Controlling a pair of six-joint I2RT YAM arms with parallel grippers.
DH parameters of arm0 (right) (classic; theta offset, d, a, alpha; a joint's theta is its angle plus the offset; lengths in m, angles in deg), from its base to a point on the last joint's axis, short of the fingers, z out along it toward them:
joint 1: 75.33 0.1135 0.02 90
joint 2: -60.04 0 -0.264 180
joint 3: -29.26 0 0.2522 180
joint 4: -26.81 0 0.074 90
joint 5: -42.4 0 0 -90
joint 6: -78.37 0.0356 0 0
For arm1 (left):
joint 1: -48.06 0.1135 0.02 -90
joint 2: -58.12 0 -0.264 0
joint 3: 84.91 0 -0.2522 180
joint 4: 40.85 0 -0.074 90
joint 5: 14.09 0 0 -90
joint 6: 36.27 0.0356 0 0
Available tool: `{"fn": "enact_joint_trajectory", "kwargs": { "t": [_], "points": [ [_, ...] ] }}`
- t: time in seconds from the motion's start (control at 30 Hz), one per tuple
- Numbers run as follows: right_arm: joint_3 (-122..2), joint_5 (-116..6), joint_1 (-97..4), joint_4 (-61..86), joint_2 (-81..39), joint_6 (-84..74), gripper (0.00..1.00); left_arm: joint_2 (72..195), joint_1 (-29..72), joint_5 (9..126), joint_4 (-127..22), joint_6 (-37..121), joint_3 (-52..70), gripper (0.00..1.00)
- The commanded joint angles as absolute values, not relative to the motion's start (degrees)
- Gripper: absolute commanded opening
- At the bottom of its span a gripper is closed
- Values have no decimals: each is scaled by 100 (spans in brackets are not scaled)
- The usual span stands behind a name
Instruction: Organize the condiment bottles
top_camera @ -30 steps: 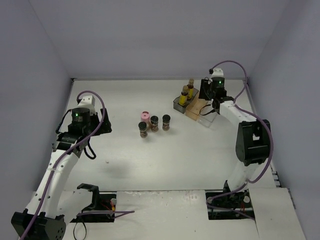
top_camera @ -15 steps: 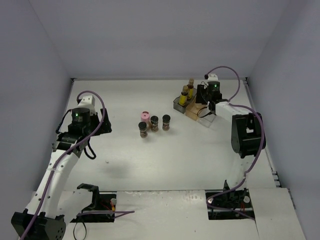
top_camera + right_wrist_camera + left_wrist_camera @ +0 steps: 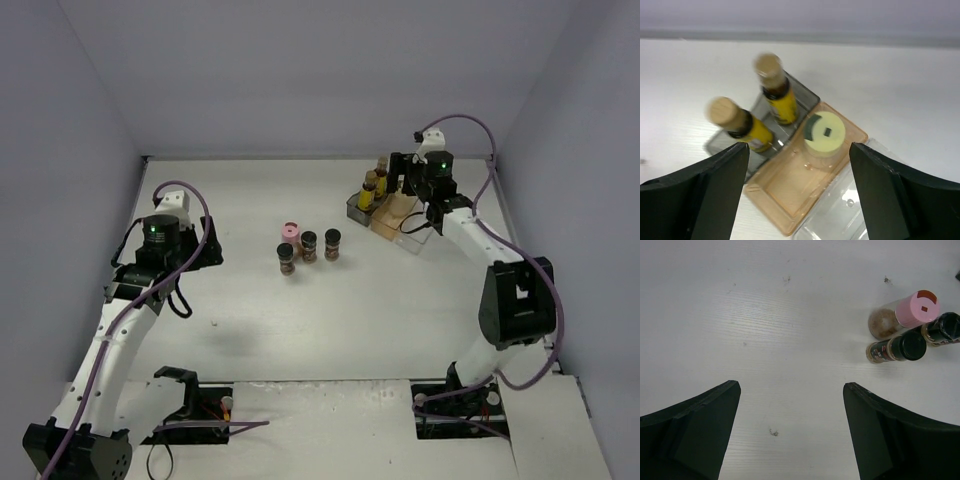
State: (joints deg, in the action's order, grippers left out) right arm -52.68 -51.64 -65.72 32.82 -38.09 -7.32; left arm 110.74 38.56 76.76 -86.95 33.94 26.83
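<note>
Right station, wrist view: your right fingers (image 3: 705, 190) stand apart with nothing clamped between them. The pale-yellow jar (image 3: 824, 134) stands upright at the far end of the amber bin (image 3: 782, 200). It sits in line with the gap between the fingers but beyond their tips, and it touches neither. To its left, two narrow-necked amber bottles with yellow labels, one nearer (image 3: 740, 124) and one farther (image 3: 775, 87), stand in the grey bin (image 3: 807, 95). Both are blurred, and both lie clear of the fingers. A clear bin (image 3: 840, 215) lies against the amber bin on the near right.

Left station, wrist view: your left fingers (image 3: 695, 430) are also spread apart and hold nothing; only bare counter (image 3: 790, 340) shows between them. The pink-lidded bottle (image 3: 905, 317) and a dark-capped spice jar (image 3: 897, 347) stand just beside each other, up and to the right of the right-hand finger and well apart from it. A second dark-capped jar (image 3: 942, 330) sits at the frame edge behind them.

Overhead view: a cluster of four stands mid-counter, between the two arms. It holds the pink-lidded one at the back and three dark-capped jars (image 3: 309, 245) in front. The three bins sit side by side at the far right, under the right arm's wrist.
</note>
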Motion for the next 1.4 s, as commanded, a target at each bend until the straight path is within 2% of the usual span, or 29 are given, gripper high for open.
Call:
{"fn": "enact_joint_trajectory", "kwargs": {
  "t": [0.0, 0.17, 0.5, 0.97, 1.37],
  "points": [
    [-5384, -5367, -6180, 3327, -2945, -891, 84, 11024, 3909, 7644, -8475, 3343, 2578, 86],
    [-5814, -5445, -5380, 2661, -2706, -1102, 95, 11015, 3927, 7644, -8475, 3343, 2578, 86],
    [-6808, -5701, -4176, 2114, -3680, -953, 100, 11015, 3927, 7627, -8467, 3334, 2587, 86],
    [-7784, -5297, -3279, 1929, -5193, -540, 100, 10998, 3936, 7592, -8458, 3316, 2596, 86],
    [-7933, -4954, -3182, 1815, -5809, -452, 90, 10954, 3936, 7591, -8467, 3316, 2596, 86]
  ]
}}
